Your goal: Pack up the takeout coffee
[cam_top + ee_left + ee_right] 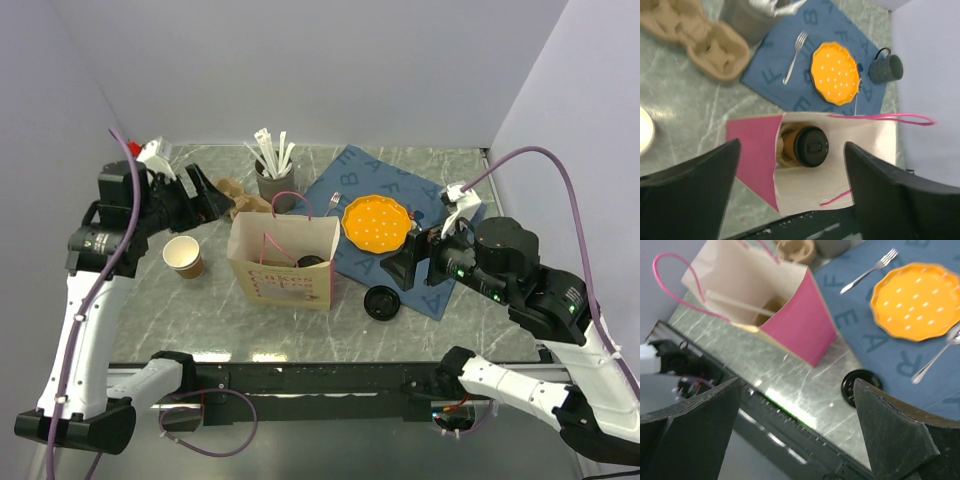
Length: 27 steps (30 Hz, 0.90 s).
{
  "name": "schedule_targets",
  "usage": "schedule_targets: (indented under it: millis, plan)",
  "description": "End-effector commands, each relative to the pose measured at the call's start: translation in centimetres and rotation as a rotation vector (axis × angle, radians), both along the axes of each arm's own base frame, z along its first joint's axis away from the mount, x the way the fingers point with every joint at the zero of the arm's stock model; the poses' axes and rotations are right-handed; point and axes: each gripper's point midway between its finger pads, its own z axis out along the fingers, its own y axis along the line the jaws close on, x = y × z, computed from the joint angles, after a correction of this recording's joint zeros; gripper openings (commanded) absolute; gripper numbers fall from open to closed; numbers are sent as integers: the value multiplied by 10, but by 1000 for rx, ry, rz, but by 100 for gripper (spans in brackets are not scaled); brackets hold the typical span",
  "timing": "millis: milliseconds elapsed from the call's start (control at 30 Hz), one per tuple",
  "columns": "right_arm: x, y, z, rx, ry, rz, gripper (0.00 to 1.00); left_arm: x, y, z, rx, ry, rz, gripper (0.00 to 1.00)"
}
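Observation:
The takeout coffee (pixel 810 146), a brown cup with a black sip lid, stands inside the open paper bag (pixel 840 175). In the top view only its lid (pixel 310 261) shows in the bag (pixel 285 275). My left gripper (pixel 205 195) is open and empty, to the upper left of the bag; in the left wrist view (pixel 791 147) it looks down over the bag's mouth, well above it. My right gripper (pixel 405 262) is open and empty, right of the bag, above the table near a loose black lid (pixel 381 301). The right wrist view (pixel 797 385) shows the bag's pink side (pixel 805 325).
A lidless paper cup (pixel 184 256) stands left of the bag. A blue mat (pixel 345 180) holds an orange plate (pixel 375 222), a fork (pixel 795 57) and a spoon (pixel 937 357). A grey mug (pixel 886 68), a utensil holder (pixel 273 180) and a cardboard cup carrier (pixel 715 45) stand behind.

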Motion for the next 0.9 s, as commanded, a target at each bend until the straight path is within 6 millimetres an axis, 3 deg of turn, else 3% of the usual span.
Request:
schedule_targets:
  millis: [0, 200, 267, 300, 333, 400, 567, 867]
  plan:
    - [-7, 5, 6, 52, 64, -3, 100, -11, 0, 45, 18, -114, -33, 99]
    - [-2, 1, 14, 101, 120, -107, 100, -47, -18, 102, -87, -333, -152, 99]
    - [-2, 3, 18, 118, 126, -102, 100, -55, -21, 100, -109, -355, -172, 99]
    - [-4, 6, 18, 121, 126, -86, 100, -66, -22, 111, -123, -417, -185, 97]
    - [-3, 12, 21, 132, 108, -52, 100, -64, -23, 96, -132, -396, -183, 97]
    - [-5, 18, 26, 139, 93, -8, 100, -78, -27, 94, -178, -432, -204, 97]
    - [2, 26, 41, 209, 78, -20, 100, -94, -31, 66, -210, -405, -234, 97]
    - [1, 33, 35, 241, 122, -22, 100, -112, -23, 62, -181, -434, -212, 97]
